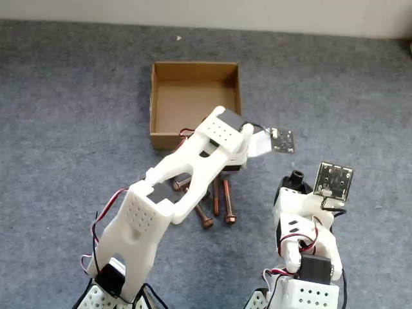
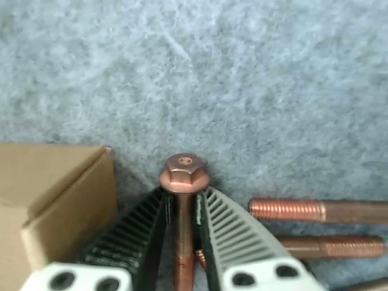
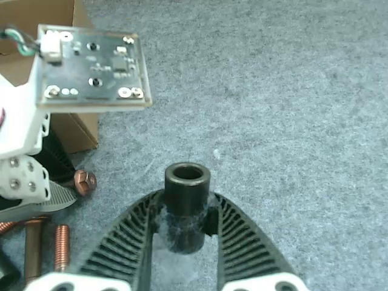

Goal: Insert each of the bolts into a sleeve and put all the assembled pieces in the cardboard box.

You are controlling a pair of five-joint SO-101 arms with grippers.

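My left gripper (image 2: 183, 199) is shut on a copper bolt (image 2: 183, 176), gripping its shank just below the hex head. It is held next to the front corner of the cardboard box (image 2: 51, 194). My right gripper (image 3: 187, 211) is shut on a black sleeve (image 3: 188, 200), open end facing out. In the right wrist view the held bolt's head (image 3: 85, 182) shows beside the left arm's fingers (image 3: 57, 195), a short way from the sleeve. From the high view the sleeve (image 1: 296, 178) sits right of the left arm, and the box (image 1: 162, 103) looks empty.
Several loose copper bolts (image 1: 217, 199) lie on the grey carpet in front of the box, under the left arm; two of them (image 2: 315, 210) lie beside the left gripper. The left wrist camera board (image 3: 91, 66) hangs off to the side of the sleeve. Open carpet lies to the right and far left.
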